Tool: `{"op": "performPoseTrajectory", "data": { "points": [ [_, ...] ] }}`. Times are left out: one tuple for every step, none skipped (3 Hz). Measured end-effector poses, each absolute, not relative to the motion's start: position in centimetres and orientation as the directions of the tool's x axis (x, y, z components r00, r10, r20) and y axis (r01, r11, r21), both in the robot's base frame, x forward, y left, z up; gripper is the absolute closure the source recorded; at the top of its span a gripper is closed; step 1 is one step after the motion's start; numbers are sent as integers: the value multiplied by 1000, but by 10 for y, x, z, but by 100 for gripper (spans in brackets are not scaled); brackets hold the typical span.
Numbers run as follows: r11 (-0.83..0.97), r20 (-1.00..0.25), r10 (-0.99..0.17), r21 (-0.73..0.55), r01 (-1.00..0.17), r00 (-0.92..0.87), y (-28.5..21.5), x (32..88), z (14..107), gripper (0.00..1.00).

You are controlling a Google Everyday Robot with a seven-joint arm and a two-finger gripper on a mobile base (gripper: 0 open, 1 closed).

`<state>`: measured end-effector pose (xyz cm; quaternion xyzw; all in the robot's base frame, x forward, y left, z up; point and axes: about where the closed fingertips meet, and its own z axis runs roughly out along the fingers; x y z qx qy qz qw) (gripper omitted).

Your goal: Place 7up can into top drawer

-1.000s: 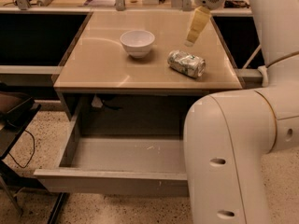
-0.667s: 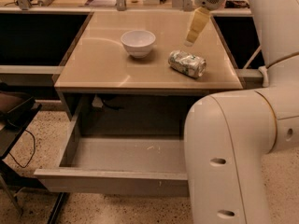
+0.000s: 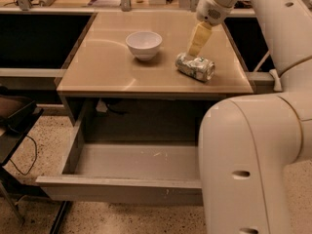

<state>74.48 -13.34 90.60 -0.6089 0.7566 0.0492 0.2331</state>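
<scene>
We see gripper [image 3: 194, 52] tip right at can [image 3: 196, 68], which lies just under it; bowl [image 3: 144, 44] off left; drawer [image 3: 122, 188] open far below. Grip spread or closed: we cannot tell.

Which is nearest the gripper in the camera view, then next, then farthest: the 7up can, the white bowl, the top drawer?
The gripper hovers over the right part of the tabletop.
1. the 7up can, lying on its side just below the gripper.
2. the white bowl, on the tabletop, further left in the view.
3. the top drawer, pulled open below the tabletop.
</scene>
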Motion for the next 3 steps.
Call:
{"op": "performPoseTrajectory", "data": {
  "points": [
    [302,-457,-865,-144,-942,-207,-140,725,889,0],
    [290,-440,-870,-96,-952,-221,-134,718,863,0],
    [289,-441,-870,-99,-952,-219,-131,722,861,0]
  ]
}}
